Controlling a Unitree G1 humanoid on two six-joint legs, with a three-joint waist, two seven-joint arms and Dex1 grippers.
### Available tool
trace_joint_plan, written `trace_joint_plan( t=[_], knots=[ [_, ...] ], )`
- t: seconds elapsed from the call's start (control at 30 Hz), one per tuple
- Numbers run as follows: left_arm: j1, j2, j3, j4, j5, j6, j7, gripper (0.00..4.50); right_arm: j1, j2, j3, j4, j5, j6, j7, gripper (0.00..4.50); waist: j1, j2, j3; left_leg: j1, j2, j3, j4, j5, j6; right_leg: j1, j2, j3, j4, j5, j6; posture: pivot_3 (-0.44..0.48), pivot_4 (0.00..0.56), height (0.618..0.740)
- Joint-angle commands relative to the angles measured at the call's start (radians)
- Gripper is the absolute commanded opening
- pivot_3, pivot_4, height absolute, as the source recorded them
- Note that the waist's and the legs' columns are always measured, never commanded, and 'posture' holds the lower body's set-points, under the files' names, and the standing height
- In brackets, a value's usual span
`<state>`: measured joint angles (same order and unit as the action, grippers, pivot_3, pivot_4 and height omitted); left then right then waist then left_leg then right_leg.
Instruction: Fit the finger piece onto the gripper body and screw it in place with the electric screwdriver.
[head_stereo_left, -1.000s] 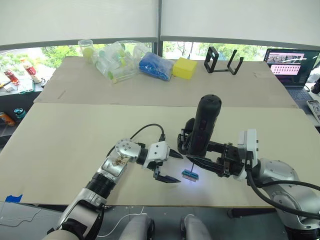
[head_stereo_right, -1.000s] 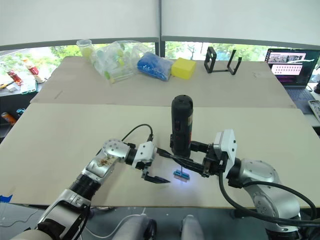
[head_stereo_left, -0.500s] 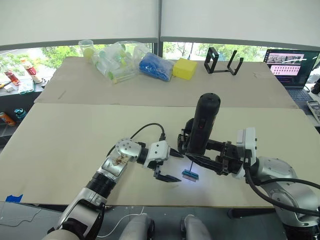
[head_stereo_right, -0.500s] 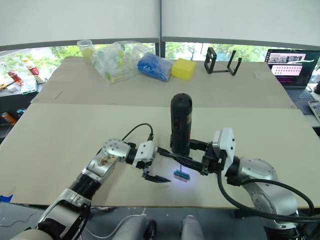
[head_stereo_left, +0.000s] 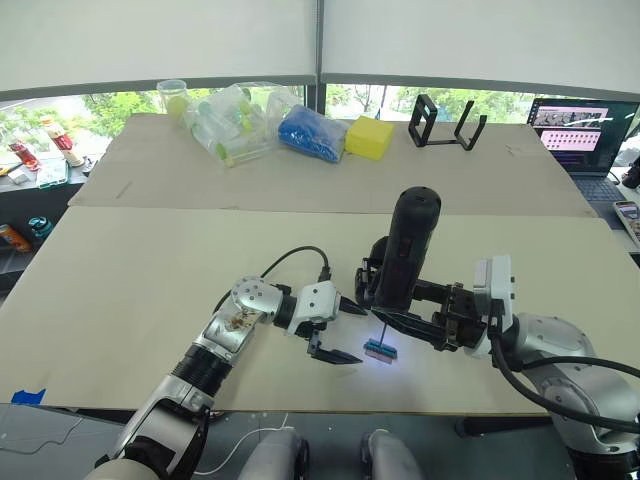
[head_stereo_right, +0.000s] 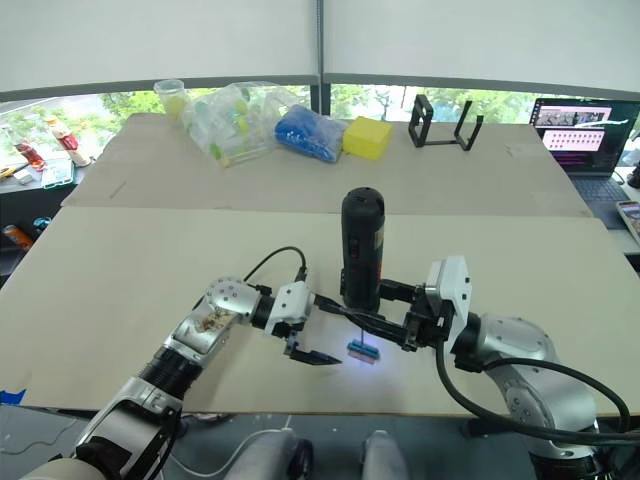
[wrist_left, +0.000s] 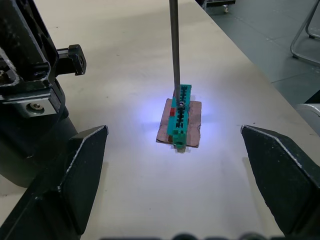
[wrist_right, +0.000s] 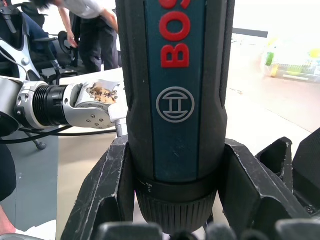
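Observation:
My right gripper (head_stereo_left: 386, 306) is shut on the electric screwdriver (head_stereo_left: 408, 245), a thick black cylinder with red lettering (wrist_right: 176, 75), held upright. Its thin metal bit (wrist_left: 173, 50) points down onto a small green-and-black block (wrist_left: 179, 117) lying on a brown card in a spot of bluish light. My left gripper (head_stereo_left: 358, 335) is open just left of that block, touching nothing. A black finger of my right gripper stands close behind the screwdriver. The finger piece is in the small block under the bit.
On the far table lie a black wire-frame stand (head_stereo_left: 445, 122), a yellow block (head_stereo_left: 369, 136), a blue bag (head_stereo_left: 311, 132) and a clear bag of bottles (head_stereo_left: 235, 120). A laptop (head_stereo_left: 583, 130) sits at the far right. The table's front edge runs just below the grippers.

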<state>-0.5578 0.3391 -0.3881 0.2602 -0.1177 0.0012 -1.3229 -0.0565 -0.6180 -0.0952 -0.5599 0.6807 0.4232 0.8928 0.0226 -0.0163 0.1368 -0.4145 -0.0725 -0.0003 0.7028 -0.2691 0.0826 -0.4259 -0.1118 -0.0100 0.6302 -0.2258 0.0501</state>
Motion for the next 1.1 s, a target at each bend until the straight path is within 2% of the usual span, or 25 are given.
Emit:
trace_joint_plan(
  t=[0.03,1.1],
  knots=[
    [-0.026,-0.007,0.004,-0.001,-0.008,-0.013,0.0,4.5,-0.006,-0.009,-0.036,-0.051,0.03,-0.021,0.001,1.91,0.0,0.0,0.0,0.0,0.0,0.0,0.0,0.0,0.0,0.0,0.0,0.0,0.0,0.0,0.0,0.0,0.15,0.74],
    [-0.032,-0.009,0.002,0.008,-0.009,-0.016,-0.004,4.5,0.005,-0.015,-0.038,-0.073,0.036,-0.035,0.011,1.91,0.001,0.0,0.0,0.0,0.0,0.0,0.0,0.0,0.0,0.0,0.0,0.0,0.0,0.0,0.0,0.0,0.15,0.74]
  ],
)
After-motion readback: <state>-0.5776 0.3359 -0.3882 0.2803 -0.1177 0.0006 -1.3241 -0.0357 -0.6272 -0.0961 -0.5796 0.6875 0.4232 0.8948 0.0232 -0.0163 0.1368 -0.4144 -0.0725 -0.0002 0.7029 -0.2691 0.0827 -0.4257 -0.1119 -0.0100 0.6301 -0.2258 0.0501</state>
